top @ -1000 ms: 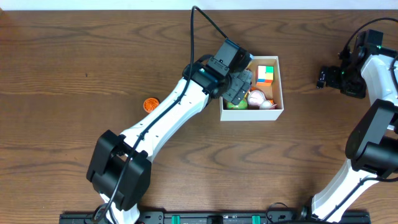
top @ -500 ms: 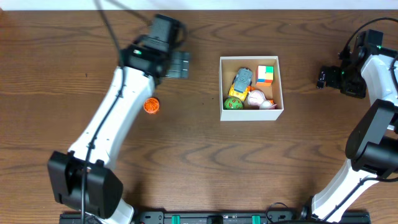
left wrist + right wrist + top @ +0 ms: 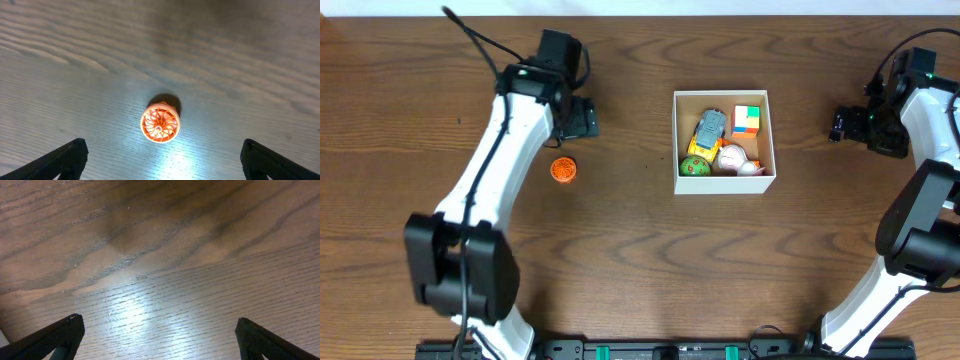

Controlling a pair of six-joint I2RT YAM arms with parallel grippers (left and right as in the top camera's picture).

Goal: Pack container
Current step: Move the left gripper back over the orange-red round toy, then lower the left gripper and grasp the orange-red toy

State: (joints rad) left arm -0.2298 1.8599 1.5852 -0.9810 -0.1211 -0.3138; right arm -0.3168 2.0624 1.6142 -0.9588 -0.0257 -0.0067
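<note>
The container is a shallow white box right of the table's middle. It holds a colour cube, a yellow and blue toy car, a green ball and a pink and white toy. A small orange wheel-shaped toy lies on the table to the left; it also shows in the left wrist view. My left gripper is open and empty, above and just beyond the orange toy. My right gripper is open and empty over bare wood at the far right.
The wooden table's far edge meets a white strip at the top. A black rail runs along the near edge. The right arm's body stands at the right side.
My left arm has swung left from the container, where it left the toy car, and now hovers by the orange toy. The right arm has not moved.
</note>
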